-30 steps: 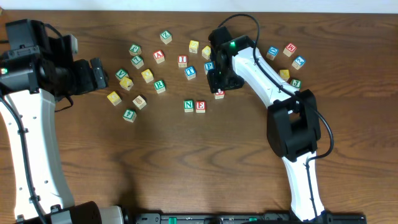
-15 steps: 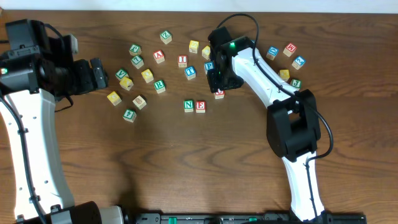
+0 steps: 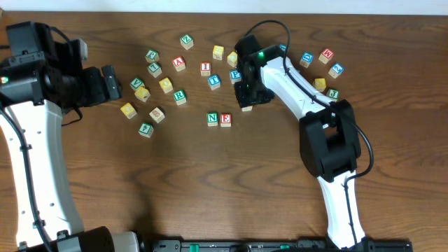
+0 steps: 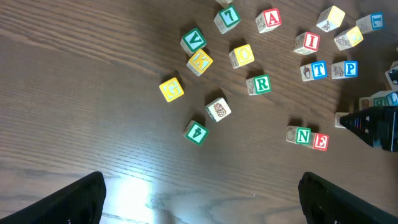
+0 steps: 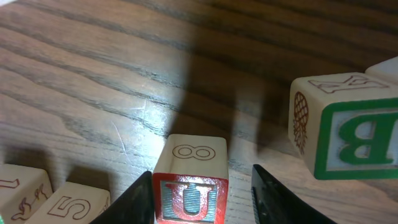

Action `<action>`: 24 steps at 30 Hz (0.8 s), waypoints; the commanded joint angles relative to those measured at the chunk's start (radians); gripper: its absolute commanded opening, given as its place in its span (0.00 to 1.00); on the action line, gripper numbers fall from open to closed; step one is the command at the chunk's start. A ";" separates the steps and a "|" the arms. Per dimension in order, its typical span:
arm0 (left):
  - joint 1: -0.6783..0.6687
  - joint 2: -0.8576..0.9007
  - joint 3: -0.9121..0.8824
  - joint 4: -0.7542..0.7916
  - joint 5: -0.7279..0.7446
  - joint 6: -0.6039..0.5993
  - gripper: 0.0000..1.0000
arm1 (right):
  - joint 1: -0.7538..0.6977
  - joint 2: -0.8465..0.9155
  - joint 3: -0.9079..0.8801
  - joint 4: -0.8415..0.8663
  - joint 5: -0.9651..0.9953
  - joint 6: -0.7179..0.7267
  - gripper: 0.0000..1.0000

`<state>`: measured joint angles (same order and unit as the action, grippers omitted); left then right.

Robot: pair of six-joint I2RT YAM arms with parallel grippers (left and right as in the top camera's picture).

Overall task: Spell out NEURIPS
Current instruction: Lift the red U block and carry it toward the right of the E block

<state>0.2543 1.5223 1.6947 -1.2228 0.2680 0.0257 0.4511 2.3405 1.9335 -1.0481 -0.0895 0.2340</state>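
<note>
U cube (image 5: 191, 194): red-framed U faces the right wrist cam, with an 8 on a side face. It sits flat on the table (image 3: 210, 182), just past E on the right-arm side of the N cube and a touch farther back.
Right gripper (image 5: 200, 196): it's down over the U cube with a finger on each side. One finger looks to be against the cube and the other has a sliver of gap, so it's straddling, not pinching.
N cube (image 3: 212, 119): green frame, letter up, using this one as the landmark.
E cube (image 3: 225, 119): red frame, a small gap from N on the right-arm side, the two in a neat row.
R cube (image 3: 180, 96): green frame, on the left-arm side of N and farther back, clearly apart.
I cube (image 3: 205, 68): red frame, pretty much straight back from N, well apart.
P cube (image 3: 236, 74): blue letter, back and right-arm side of N, tucked against the right arm.
T cube (image 3: 214, 81): blue letter, back from N, between I and P.
S cube: honestly can't tell which yellow one it is.
B cube (image 5: 354, 134): green frame, near U in the right wrist view but not touching. Can't place it against N.
Left gripper (image 4: 202, 180): fingers spread wide with nothing between them, hanging far off on the left-arm side of N.
</note>
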 commanded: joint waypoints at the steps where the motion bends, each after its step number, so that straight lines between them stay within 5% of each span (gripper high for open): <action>1: 0.003 -0.006 0.023 0.000 0.012 -0.001 0.97 | 0.009 0.002 -0.007 0.004 0.011 0.012 0.40; 12: 0.003 -0.007 0.023 0.000 0.012 -0.001 0.97 | 0.009 -0.002 -0.006 -0.045 -0.011 0.035 0.26; 24: 0.003 -0.007 0.023 0.000 0.012 -0.001 0.98 | 0.048 -0.002 -0.006 -0.179 -0.060 0.058 0.28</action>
<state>0.2543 1.5223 1.6947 -1.2224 0.2680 0.0257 0.4583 2.3405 1.9335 -1.2140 -0.1345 0.2752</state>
